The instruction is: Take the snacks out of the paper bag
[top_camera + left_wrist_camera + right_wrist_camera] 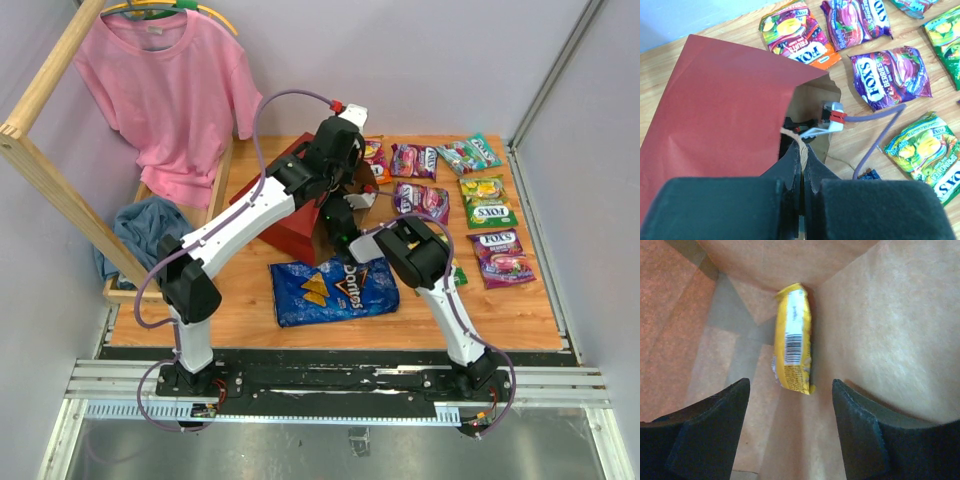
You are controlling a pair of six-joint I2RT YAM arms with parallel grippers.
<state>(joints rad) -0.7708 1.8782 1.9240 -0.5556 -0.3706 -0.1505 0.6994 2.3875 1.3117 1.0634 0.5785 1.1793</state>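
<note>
The dark red paper bag (288, 213) lies on its side, mouth toward the right. My left gripper (801, 144) is shut on its thin tan handle (803, 153) at the mouth's rim. My right gripper (790, 383) is inside the bag, open, with brown kraft walls all round. A small yellow candy bar (794, 340) lies along a fold just ahead of the fingertips, not touching them. The blue Doritos bag (333, 288) lies on the table in front of the paper bag. Several Fox's packets (421, 200) are spread out on the table's right half.
A pink T-shirt (165, 95) hangs on a wooden rack (45, 165) at the back left. Below it lies a blue-grey cloth (150, 230). The right arm's purple cable (880, 135) runs across the bag's mouth. A small green packet (458, 276) peeks out beside the right arm.
</note>
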